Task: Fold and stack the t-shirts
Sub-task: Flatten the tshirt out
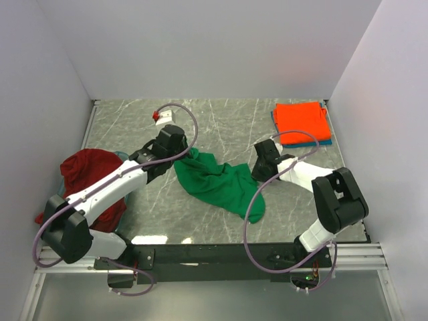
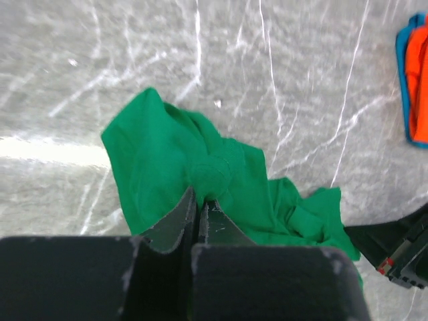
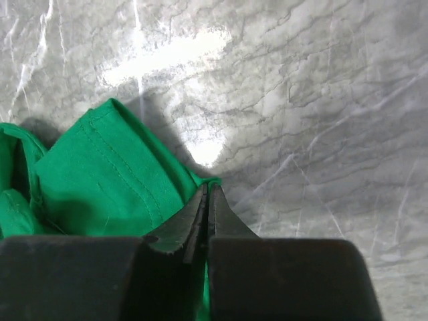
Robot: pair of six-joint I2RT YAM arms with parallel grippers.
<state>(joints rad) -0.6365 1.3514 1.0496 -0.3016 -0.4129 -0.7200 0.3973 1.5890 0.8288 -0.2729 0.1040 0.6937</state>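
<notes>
A crumpled bright green t-shirt lies mid-table between the arms. My left gripper is shut on a bunched fold at the shirt's left end; in the left wrist view the gripper pinches the green cloth. My right gripper is shut on the shirt's right edge; in the right wrist view the gripper holds a thin hem of the green shirt. A folded orange-red shirt lies on a folded teal-blue one at the back right. A dark red shirt lies heaped at the left.
The left arm's white and red wrist camera shows at the back left. Grey walls enclose the marble table on three sides. A black rail runs along the near edge. The right arm's black body shows in the left wrist view.
</notes>
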